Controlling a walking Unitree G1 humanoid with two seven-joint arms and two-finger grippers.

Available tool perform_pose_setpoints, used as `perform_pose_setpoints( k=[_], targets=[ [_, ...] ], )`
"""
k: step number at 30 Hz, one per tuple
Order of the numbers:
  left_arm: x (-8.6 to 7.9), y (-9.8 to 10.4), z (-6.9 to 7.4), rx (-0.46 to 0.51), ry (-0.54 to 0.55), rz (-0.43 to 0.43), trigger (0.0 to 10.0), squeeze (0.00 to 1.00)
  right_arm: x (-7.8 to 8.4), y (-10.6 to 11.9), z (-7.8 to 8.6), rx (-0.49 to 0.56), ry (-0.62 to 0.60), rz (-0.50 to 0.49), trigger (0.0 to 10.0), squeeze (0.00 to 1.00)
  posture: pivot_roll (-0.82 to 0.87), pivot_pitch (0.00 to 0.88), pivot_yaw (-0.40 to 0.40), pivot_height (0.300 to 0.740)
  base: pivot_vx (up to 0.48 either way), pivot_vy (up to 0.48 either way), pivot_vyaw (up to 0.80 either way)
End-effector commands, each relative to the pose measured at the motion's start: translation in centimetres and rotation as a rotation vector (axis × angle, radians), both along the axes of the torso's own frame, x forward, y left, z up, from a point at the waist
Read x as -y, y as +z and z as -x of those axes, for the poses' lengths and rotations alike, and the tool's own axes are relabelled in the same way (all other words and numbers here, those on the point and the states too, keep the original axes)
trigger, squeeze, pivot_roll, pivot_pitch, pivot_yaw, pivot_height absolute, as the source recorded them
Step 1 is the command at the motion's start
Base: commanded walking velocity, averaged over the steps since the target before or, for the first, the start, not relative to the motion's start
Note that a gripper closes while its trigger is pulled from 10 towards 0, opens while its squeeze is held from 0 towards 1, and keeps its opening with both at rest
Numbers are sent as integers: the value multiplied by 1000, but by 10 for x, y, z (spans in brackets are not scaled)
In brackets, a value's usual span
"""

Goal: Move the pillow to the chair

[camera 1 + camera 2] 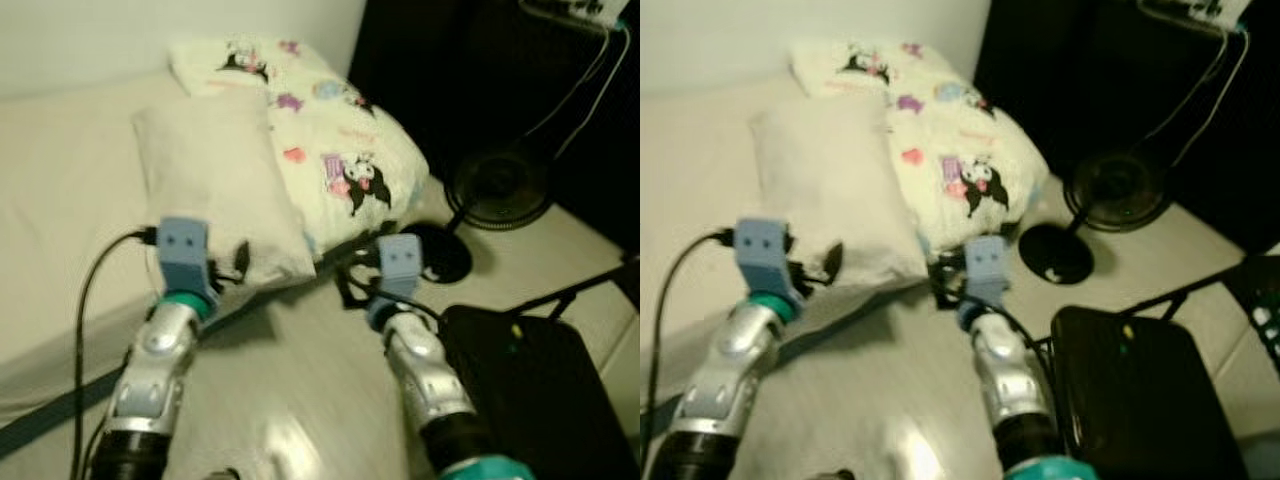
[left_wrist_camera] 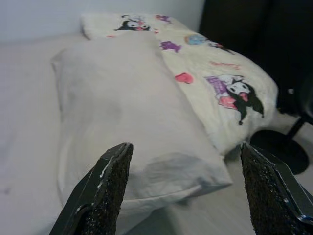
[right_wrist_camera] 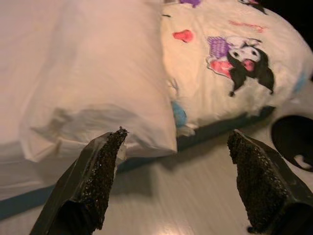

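Note:
A plain white pillow [image 1: 215, 185] lies on the bed [image 1: 60, 200], its near corner hanging over the bed's edge. Beside it on the right lies a cream blanket [image 1: 340, 150] printed with cartoon figures. My left gripper [image 1: 225, 265] is open at the pillow's near end, and in the left wrist view its fingers [image 2: 110, 188] stand wide apart with the pillow [image 2: 127, 112] straight ahead. My right gripper [image 1: 350, 285] is open too, low by the bed's edge under the blanket. The right wrist view looks at the pillow's corner [image 3: 102, 93] and the blanket [image 3: 230, 63].
A black chair seat [image 1: 535, 390] is at the lower right, close to my right arm. A black floor fan [image 1: 500, 185] on a round base [image 1: 440, 255] stands on the pale floor beside the bed. White cables [image 1: 590, 80] hang at the upper right.

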State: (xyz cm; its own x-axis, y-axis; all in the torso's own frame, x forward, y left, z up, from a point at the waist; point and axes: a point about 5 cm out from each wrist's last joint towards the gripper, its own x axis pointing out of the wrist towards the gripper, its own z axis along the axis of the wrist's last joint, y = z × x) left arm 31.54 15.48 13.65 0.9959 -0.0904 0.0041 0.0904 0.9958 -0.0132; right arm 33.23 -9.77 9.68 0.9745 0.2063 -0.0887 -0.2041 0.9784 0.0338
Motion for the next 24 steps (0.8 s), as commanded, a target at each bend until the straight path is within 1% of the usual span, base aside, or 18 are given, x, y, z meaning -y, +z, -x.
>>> perform_pose_setpoints(
  k=[1, 6, 8, 9, 15, 16, 17, 19, 22, 23, 24],
  targets=[
    [4, -3, 2, -19, -15, 6, 10000, 0, 9, -6, 1, -21, -26, 15, 10000, 0, 93, 23, -48, 740, 311, 0, 0],
    [5, -3, 1, -18, -19, -2, 10000, 0, 9, -7, 1, -26, -34, 11, 10000, 0, 101, 24, -44, 740, 311, 0, 0],
    [5, -1, 0, -15, -26, -11, 10000, 0, 10, -8, 1, -30, -42, 2, 10000, 0, 113, 25, -38, 740, 311, 0, 0],
    [4, 4, -2, -5, -39, -27, 10000, 0, 9, -11, 1, -44, -63, -26, 10000, 0, 140, 19, -17, 740, 311, 0, 0],
    [2, 8, -3, 0, -48, -42, 10000, 0, 7, -14, 1, -54, -74, -42, 10000, 0, 154, 16, -7, 740, 311, 0, 0],
    [-1, 14, -5, 8, -55, -62, 10000, 0, 3, -17, 1, -62, -78, -56, 10000, 0, 209, 7, 16, 740, 315, 0, 0],
    [-1, 14, -5, 8, -55, -62, 10000, 0, 3, -17, 1, -62, -78, -56, 10000, 0, 209, 7, 16, 740, 315, 0, 0],
    [-5, 29, -7, 30, -63, -92, 10000, 0, -6, -22, 2, -80, -77, -77, 10000, 0, 272, 0, 34, 740, 313, 0, 0],
    [-7, 34, -7, 39, -64, -103, 10000, 0, -9, -23, 2, -84, -74, -82, 10000, 0, 272, 0, 34, 740, 311, 0, 0],
    [-9, 40, -7, 49, -56, -105, 10000, 0, -13, -23, 1, -82, -64, -84, 10000, 0, 300, 0, 51, 740, 311, 0, 0],
    [-9, 40, -7, 49, -56, -105, 10000, 0, -13, -23, 1, -82, -64, -84, 10000, 0, 300, 0, 51, 740, 311, 0, 0]
  ],
)
